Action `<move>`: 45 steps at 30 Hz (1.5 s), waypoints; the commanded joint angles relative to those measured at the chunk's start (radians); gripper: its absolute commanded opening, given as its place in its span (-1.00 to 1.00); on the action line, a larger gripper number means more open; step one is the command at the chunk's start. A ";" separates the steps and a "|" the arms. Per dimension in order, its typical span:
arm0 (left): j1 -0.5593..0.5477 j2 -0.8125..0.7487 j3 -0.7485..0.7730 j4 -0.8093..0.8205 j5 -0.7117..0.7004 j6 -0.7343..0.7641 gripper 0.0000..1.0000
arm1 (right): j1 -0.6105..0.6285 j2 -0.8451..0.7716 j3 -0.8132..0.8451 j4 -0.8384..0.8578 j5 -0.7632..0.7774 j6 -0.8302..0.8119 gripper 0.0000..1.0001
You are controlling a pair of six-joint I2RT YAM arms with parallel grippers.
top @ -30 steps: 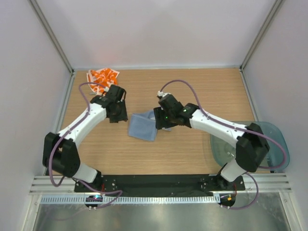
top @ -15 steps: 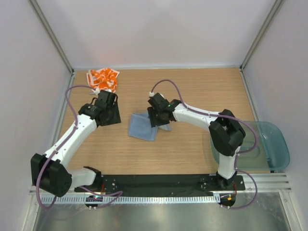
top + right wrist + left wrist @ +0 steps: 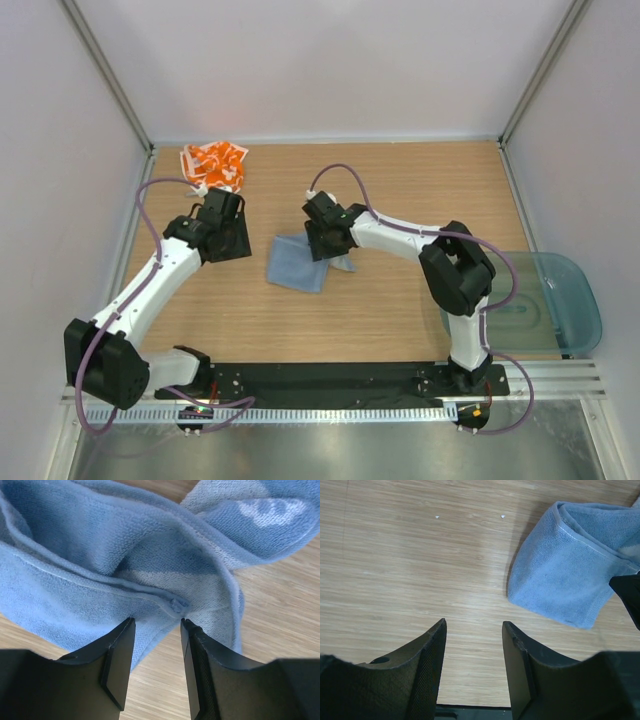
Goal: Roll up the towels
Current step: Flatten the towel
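Note:
The pale grey-blue towel lies folded over in the middle of the table, and a loose flap sticks out at its right. My right gripper sits low over the towel's upper right corner. In the right wrist view its jaws stand open, with the stitched hem of the blue towel lying just between the fingertips. My left gripper hovers left of the towel, open and with nothing in it; the blue towel shows at its upper right. The orange-patterned towel lies crumpled in the far left corner.
A translucent teal tray overhangs the table's right edge, near the right arm's base. White walls enclose the table on three sides. A black mounting rail runs along the near edge.
My right gripper came down onto the blue towel's upper right corner as its elbow swung in. My left gripper drew back a little to the left, away from the towel.

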State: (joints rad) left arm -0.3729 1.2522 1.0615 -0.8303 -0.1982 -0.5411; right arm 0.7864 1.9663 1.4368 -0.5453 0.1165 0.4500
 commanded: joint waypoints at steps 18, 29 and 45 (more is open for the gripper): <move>-0.001 -0.002 0.002 0.016 0.005 0.009 -0.02 | -0.026 0.026 0.077 0.031 0.000 -0.010 -0.11; -0.003 0.000 0.002 0.016 0.002 0.009 -0.03 | -0.015 0.006 0.102 -0.001 0.032 -0.016 -0.11; -0.001 0.003 0.002 0.016 -0.001 0.010 -0.03 | 0.013 0.013 0.070 0.001 0.034 0.013 -0.31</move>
State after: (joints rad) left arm -0.3729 1.2526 1.0615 -0.8288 -0.1978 -0.5411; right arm 0.7895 2.0037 1.5002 -0.5507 0.1379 0.4496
